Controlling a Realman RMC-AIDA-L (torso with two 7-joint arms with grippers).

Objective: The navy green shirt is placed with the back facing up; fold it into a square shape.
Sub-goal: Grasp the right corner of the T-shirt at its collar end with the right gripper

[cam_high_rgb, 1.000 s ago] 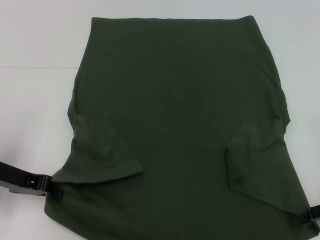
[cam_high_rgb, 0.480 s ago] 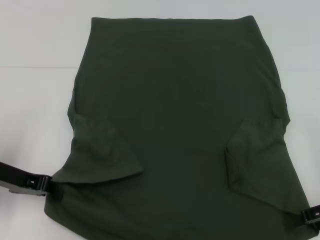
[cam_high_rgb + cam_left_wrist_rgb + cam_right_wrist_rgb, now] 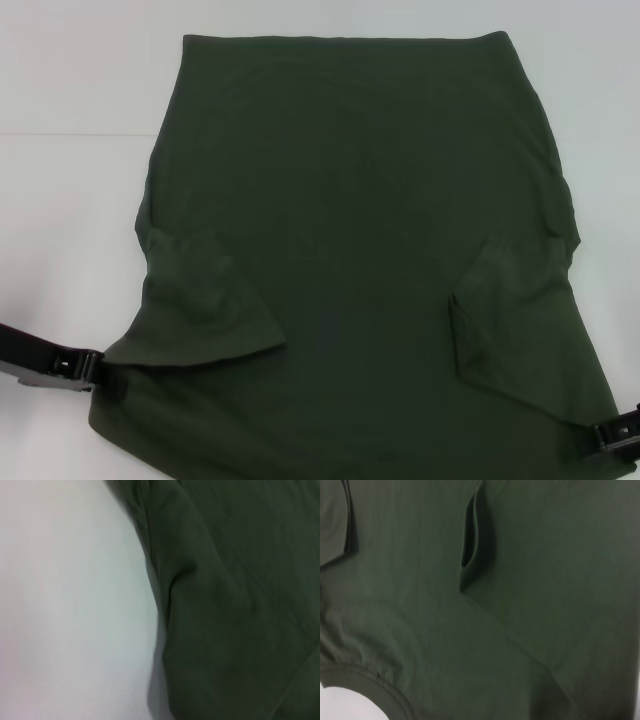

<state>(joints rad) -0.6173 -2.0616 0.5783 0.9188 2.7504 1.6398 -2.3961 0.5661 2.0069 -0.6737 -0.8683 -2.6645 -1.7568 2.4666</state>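
The navy green shirt point(image 3: 360, 220) lies flat on the white table with its plain side up and its hem toward the far end. Both short sleeves are folded inward, the left sleeve point(image 3: 205, 310) and the right sleeve point(image 3: 500, 320) lying on the body. My left gripper point(image 3: 100, 378) sits at the shirt's near left corner, touching the cloth edge. At the near right edge of the cloth is my right gripper point(image 3: 603, 438). The left wrist view shows the shirt's side edge point(image 3: 165, 605) on the table. In the right wrist view the shirt point(image 3: 520, 605) fills the picture, with the curved neckline point(image 3: 375, 692).
The white table point(image 3: 70, 200) extends to the left, right and far side of the shirt. A faint seam line point(image 3: 60, 132) crosses the table at the far left. Nothing else stands on it.
My right gripper has shifted slightly inward along the shirt's near right edge and tilted. The left gripper and the shirt have not moved.
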